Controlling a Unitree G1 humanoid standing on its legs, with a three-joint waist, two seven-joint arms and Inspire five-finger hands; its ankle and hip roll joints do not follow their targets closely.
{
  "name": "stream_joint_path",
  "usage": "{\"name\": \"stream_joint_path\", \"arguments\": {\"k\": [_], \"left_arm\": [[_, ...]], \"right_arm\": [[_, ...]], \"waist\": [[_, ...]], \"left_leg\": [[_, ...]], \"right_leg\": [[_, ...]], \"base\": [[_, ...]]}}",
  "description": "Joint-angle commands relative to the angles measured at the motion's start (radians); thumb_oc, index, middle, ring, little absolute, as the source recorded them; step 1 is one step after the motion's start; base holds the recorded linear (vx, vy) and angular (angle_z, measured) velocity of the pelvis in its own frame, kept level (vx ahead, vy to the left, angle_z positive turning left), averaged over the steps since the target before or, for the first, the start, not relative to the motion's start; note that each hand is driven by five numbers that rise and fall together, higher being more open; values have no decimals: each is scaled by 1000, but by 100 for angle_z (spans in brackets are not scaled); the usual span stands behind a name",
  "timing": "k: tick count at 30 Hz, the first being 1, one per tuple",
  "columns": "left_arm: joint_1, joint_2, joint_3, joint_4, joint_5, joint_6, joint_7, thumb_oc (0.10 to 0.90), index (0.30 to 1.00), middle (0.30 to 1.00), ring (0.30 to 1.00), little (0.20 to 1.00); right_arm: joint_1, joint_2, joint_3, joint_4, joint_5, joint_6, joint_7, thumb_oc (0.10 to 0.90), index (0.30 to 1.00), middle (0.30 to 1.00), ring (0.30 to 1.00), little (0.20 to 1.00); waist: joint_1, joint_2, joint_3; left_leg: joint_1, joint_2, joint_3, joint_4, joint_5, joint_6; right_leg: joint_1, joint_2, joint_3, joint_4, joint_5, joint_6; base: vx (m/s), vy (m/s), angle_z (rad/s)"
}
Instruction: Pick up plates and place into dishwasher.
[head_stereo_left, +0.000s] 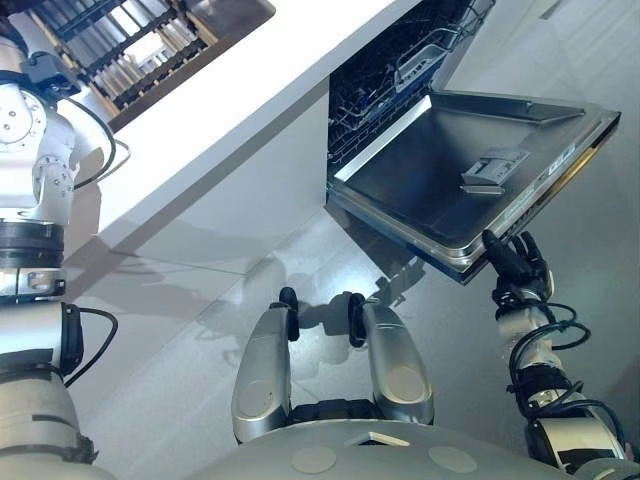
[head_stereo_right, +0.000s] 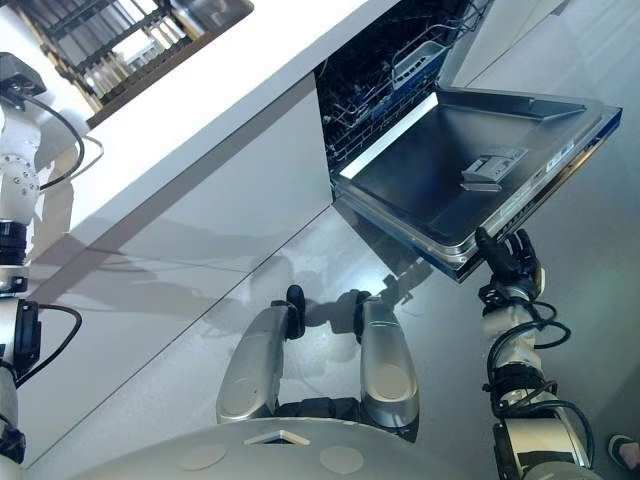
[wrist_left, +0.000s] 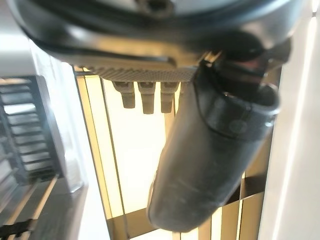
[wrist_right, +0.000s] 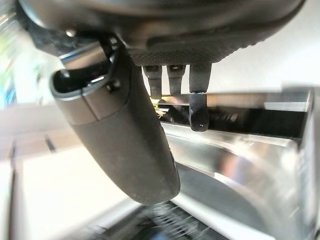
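Note:
The dishwasher door (head_stereo_left: 440, 170) hangs partly lowered, its steel inner face up. My right hand (head_stereo_left: 515, 265) is at the door's front edge, fingers straight against the rim and holding nothing; in its wrist view the right hand (wrist_right: 130, 140) shows the steel door past the fingers (wrist_right: 197, 107). Inside the machine a wire rack (head_stereo_left: 380, 80) is visible. A dark dish rack (head_stereo_left: 140, 50) with pale plates standing in it sits in a steel sink set into the white counter (head_stereo_left: 250, 100), far left. My left arm is raised towards it. The left hand (wrist_left: 210, 150) is relaxed and empty, with the dish rack (wrist_left: 30, 125) beside it.
The detergent dispenser (head_stereo_left: 490, 170) sticks up from the door's inner face. White cabinet fronts (head_stereo_left: 230, 200) run below the counter, left of the machine. Grey floor lies under the door and in front of the cabinets.

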Motion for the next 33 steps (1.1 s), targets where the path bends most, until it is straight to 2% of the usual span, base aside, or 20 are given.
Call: {"name": "stream_joint_path", "arguments": {"k": [1,4,7,9,11,14,17,21,23,25,26,28,31,33], "left_arm": [[80,77,95,-77,10,-123,-2,800,900,900,900,900],[129,75,131,-58,-5,-124,-15,800,900,900,900,900],[160,78,150,-36,-23,-120,-25,800,900,900,900,900],[176,88,161,-19,-39,-116,-42,800,900,900,900,900],[178,94,161,-9,-44,-115,-52,800,900,900,900,900],[175,108,154,-14,-52,-93,-63,800,900,900,900,900],[165,119,139,-28,-55,-73,-62,800,900,900,900,900],[150,133,123,-17,-60,-69,-75,800,900,900,900,900],[136,142,111,-21,-58,-60,-75,800,900,900,900,900],[123,146,104,-21,-58,-59,-78,800,900,900,900,900],[110,151,99,-18,-59,-59,-81,800,900,900,900,900],[79,160,86,-10,-57,-66,-90,800,900,900,900,900],[30,158,62,-8,-38,-72,-84,800,900,900,900,900],[-41,167,28,15,-36,-89,-93,800,900,900,900,900]], "right_arm": [[-70,-8,-48,-181,-231,-269,-147,800,900,900,900,900],[-62,4,-75,-179,-278,-278,-185,800,900,900,900,900],[-56,2,-90,-150,-290,-235,-208,800,900,900,900,900],[-47,0,-105,-85,-221,-140,-197,800,900,900,900,900],[-44,-1,-111,-36,-176,-88,-203,800,900,900,900,900],[-41,-12,-124,65,-140,-48,-230,800,900,900,900,900],[-54,-32,-137,134,-162,-14,-272,800,900,900,900,900],[-60,-42,-164,232,-169,-15,-287,800,900,900,900,900],[-65,-42,-174,277,-144,-5,-237,800,900,900,900,900],[-72,-41,-176,311,-74,1,-132,800,900,900,900,900],[-82,-47,-176,337,-47,38,-87,800,900,900,900,900],[-101,-50,-166,353,100,43,29,800,900,900,900,900],[-126,-42,-153,355,233,42,128,800,900,900,900,900],[-153,-38,-139,386,357,63,231,800,900,900,900,900]], "waist": [[-36,21,-125],[-48,34,-141],[-54,44,-161],[-54,49,-174],[-52,51,-180],[-44,54,-188],[-34,59,-187],[-26,73,-179],[-22,81,-174],[-16,85,-167],[-12,86,-162],[-4,86,-144],[3,81,-115],[9,74,-88]], "left_leg": [[126,-57,92,-150,-54,47],[162,-56,111,-198,-41,46],[195,-55,125,-250,-25,43],[215,-51,131,-284,-11,37],[224,-49,133,-299,-4,36],[236,-44,135,-320,7,33],[234,-41,132,-329,17,31],[220,-38,122,-335,31,28],[211,-37,115,-342,41,24],[197,-36,109,-339,47,22],[185,-36,104,-334,51,20],[153,-34,95,-317,58,16],[100,-31,90,-269,58,16],[30,-30,84,-195,49,12]], "right_leg": [[58,14,12,-85,35,56],[76,17,22,-123,49,72],[99,21,26,-164,59,83],[115,21,23,-187,65,91],[123,22,21,-196,66,94],[136,19,11,-209,67,97],[140,19,4,-207,66,97],[125,23,-1,-185,59,94],[116,25,-7,-176,55,92],[107,26,-9,-167,53,87],[98,27,-10,-159,50,84],[74,31,-11,-132,46,75],[34,32,-18,-84,37,59],[-19,29,-28,-24,26,41]], "base": [[54,103,-38],[72,82,-30],[86,43,-25],[65,3,-20],[66,-37,-19],[67,-74,-7],[37,-88,1],[-3,-85,0],[-10,-98,0],[-24,-89,0],[-50,-107,5],[-91,-135,8],[-107,-105,9],[-162,-114,5]]}}
